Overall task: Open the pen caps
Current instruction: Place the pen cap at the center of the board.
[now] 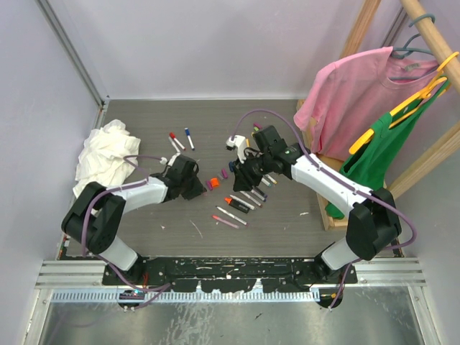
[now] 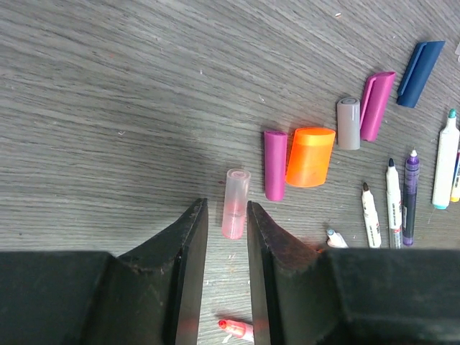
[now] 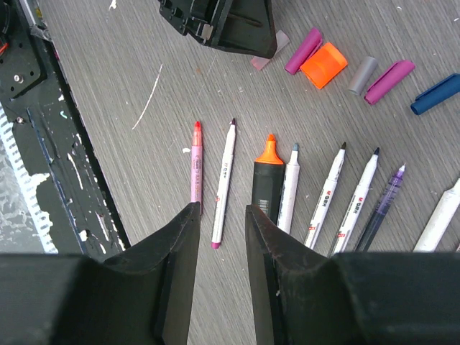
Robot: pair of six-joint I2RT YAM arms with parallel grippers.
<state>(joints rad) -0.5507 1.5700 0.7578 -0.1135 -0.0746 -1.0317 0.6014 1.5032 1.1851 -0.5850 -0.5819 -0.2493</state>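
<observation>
Several loose pen caps lie in a row on the grey table: a clear pink cap [image 2: 236,203], a magenta cap [image 2: 274,165], an orange cap [image 2: 310,157], a grey cap [image 2: 348,123], a magenta clip cap [image 2: 377,105] and a blue cap [image 2: 420,63]. My left gripper [image 2: 226,204] is open, with its fingertips on either side of the clear pink cap's near end. My right gripper [image 3: 221,208] is open and empty above a row of uncapped pens: a pink pen [image 3: 195,171], a white pen [image 3: 224,183] and an orange highlighter [image 3: 267,180]. Two capped pens, one with a red cap [image 1: 175,141] and one with a blue cap [image 1: 189,138], lie at the back.
A white rag [image 1: 104,158] lies at the left edge of the table. A wooden rack with a pink shirt [image 1: 356,90] and a green shirt [image 1: 381,147] stands at the right. The two grippers [image 1: 192,183] [image 1: 244,172] are close together at mid-table.
</observation>
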